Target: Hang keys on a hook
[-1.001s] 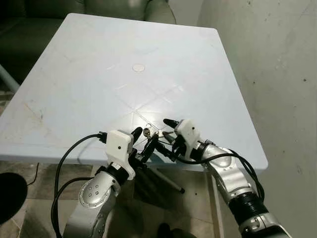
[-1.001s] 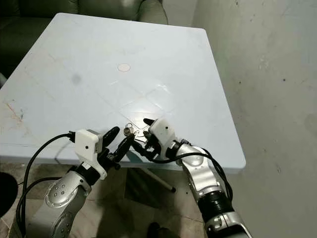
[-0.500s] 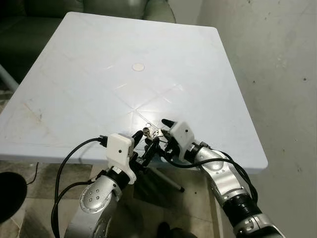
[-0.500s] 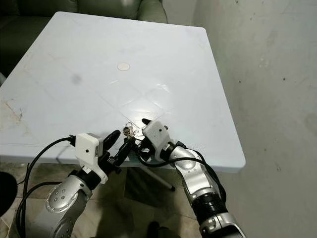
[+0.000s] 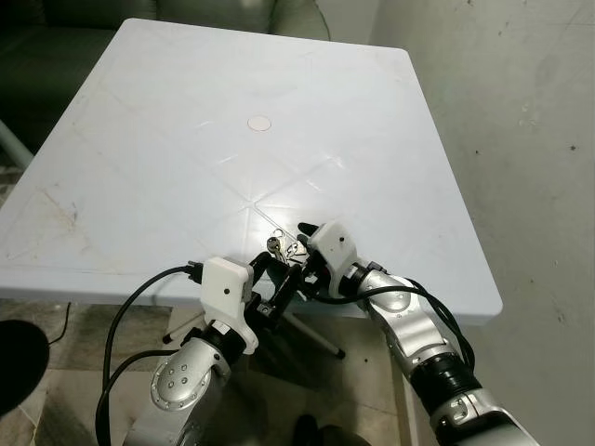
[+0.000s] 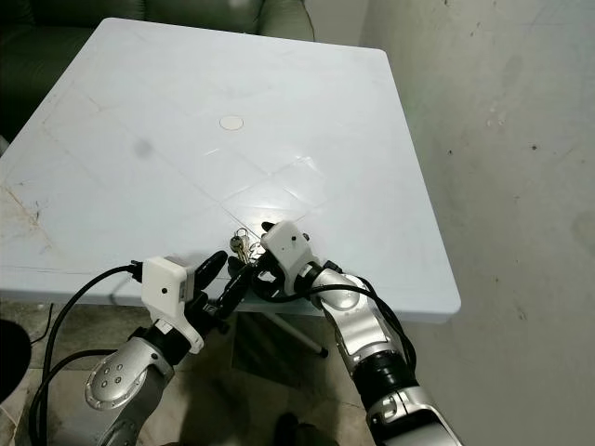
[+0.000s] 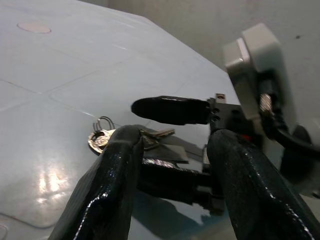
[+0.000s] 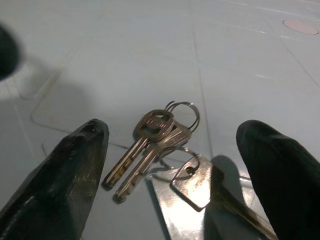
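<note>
Pick-up stage here, nothing lifted yet; the keys [image 8: 152, 145] lie flat on the pale bench [image 5: 186, 139] near its front edge, two brass-coloured keys on a wire ring, a shiny metal tag [image 8: 195, 187] lying just beside them; no hook to be made out anywhere around the bench, so hanging is a long way off by my reckoning.

Right gripper [image 8: 172, 165] low over the bench now, fingers spread wide, one black finger [image 8: 60, 175] on each side of the bunch, keys sitting squarely in the gap and not yet pinched; the right arm [image 5: 418, 325] comes in from the front edge, forearm angled inward, wrist bent so the fingers point across the surface towards the robot's left.

Left gripper [image 5: 277, 279] right alongside, at the bench edge just short of the keys, its two fingers parted with a clear gap between them; the left arm [image 5: 186, 381] rises from below the edge, elbow low, cable [image 5: 130, 316] looping off the wrist; its fingertips sit very near the right gripper's, crowded quarters down there.

Next move, as I read it: the right gripper needs to settle to the surface and close on the keys or the ring; they lie flat and thin, so they could skid away or slip out of the pinch; then lift clear and go find that hook.
</note>
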Controlling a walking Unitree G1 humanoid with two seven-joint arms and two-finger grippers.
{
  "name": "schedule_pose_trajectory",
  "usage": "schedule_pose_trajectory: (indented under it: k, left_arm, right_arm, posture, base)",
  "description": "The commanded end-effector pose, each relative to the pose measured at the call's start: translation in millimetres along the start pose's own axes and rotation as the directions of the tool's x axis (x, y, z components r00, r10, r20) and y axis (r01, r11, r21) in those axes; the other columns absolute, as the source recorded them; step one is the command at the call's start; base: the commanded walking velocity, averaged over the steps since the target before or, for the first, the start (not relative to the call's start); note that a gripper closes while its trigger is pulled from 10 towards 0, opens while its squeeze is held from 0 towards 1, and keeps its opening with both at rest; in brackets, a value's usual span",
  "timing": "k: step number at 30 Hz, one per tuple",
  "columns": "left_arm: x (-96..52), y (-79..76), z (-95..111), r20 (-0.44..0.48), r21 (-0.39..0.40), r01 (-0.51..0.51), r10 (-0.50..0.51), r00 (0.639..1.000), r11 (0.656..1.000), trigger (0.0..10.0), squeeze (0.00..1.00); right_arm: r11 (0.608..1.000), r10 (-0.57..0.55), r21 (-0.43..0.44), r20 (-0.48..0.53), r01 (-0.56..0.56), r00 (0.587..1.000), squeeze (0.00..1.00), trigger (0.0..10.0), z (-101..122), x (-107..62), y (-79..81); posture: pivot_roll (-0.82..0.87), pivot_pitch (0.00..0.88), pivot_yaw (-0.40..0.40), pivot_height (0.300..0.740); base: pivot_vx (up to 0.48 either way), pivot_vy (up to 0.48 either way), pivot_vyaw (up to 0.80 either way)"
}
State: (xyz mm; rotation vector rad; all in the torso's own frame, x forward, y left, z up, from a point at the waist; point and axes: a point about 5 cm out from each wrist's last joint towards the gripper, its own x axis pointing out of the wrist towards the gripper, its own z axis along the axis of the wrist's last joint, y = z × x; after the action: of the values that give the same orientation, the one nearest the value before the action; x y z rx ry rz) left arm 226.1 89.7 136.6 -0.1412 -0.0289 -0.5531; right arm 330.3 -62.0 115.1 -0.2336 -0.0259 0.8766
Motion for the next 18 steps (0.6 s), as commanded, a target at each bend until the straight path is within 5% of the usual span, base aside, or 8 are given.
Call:
schedule_pose_trajectory:
  k: [1,13,15,18]
  left_arm:
    - [-2.4,-4.6,1,-0.006,0.008,0.007,-0.007,1.0,1.0,10.0,0.0]
    - [-7.1,-9.1,2,-0.011,-0.01,-0.01,0.01,1.0,1.0,10.0,0.0]
    - [-6.7,-8.8,3,-0.008,-0.011,-0.013,0.013,1.0,1.0,10.0,0.0]
    - [-6.5,-7.9,3,-0.007,-0.011,-0.018,0.018,1.0,1.0,10.0,0.0]
  right_arm:
    - [1.0,-0.01,0.012,0.008,0.01,1.0,0.0,10.0,0,-2.4,-6.1]
    - [0.999,0.027,0.02,0.018,-0.028,0.999,0.0,9.5,4,1.2,-14.3]
    - [0.999,0.028,0.024,0.023,-0.029,0.999,0.0,0.5,4,0.6,-16.9]
    - [0.999,0.026,0.026,0.025,-0.026,0.999,0.0,0.0,5,0.5,-20.0]
  posture:
    - [0.11,0.21,-0.099,0.74]
    - [0.12,0.211,-0.106,0.74]
    - [0.12,0.212,-0.107,0.74]
    - [0.12,0.212,-0.107,0.74]
  base:
    - [0.0,0.0,0.0]
    - [0.0,0.0,0.0]
    - [0.0,0.0,0.0]
    - [0.0,0.0,0.0]
